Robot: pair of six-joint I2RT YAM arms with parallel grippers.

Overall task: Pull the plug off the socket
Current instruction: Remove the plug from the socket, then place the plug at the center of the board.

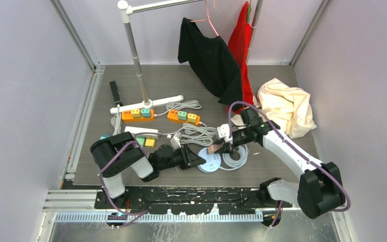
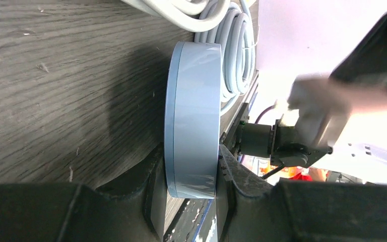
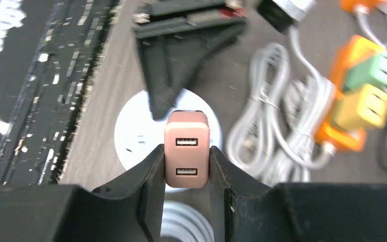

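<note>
The socket (image 1: 210,163) is a round pale-grey disc held tilted a little off the dark table. My left gripper (image 1: 196,160) is shut on its rim, and in the left wrist view the disc (image 2: 194,116) sits edge-on between the two fingers (image 2: 146,201). The plug (image 3: 187,151) is a small pink block with two USB ports. My right gripper (image 3: 187,169) is shut on its sides. The plug (image 1: 214,148) hangs above the socket's far edge, apart from the disc face (image 3: 133,133). In the left wrist view the plug is a blurred pale shape (image 2: 317,103) away from the disc.
A coil of grey cable (image 1: 236,157) lies right beside the socket. Two orange power strips (image 1: 137,115) (image 1: 183,117) and more cable (image 1: 197,134) lie behind. A clothes rack pole (image 1: 137,60), black shirt (image 1: 209,58), red garment (image 1: 242,45) and cream cloth (image 1: 287,106) stand farther back.
</note>
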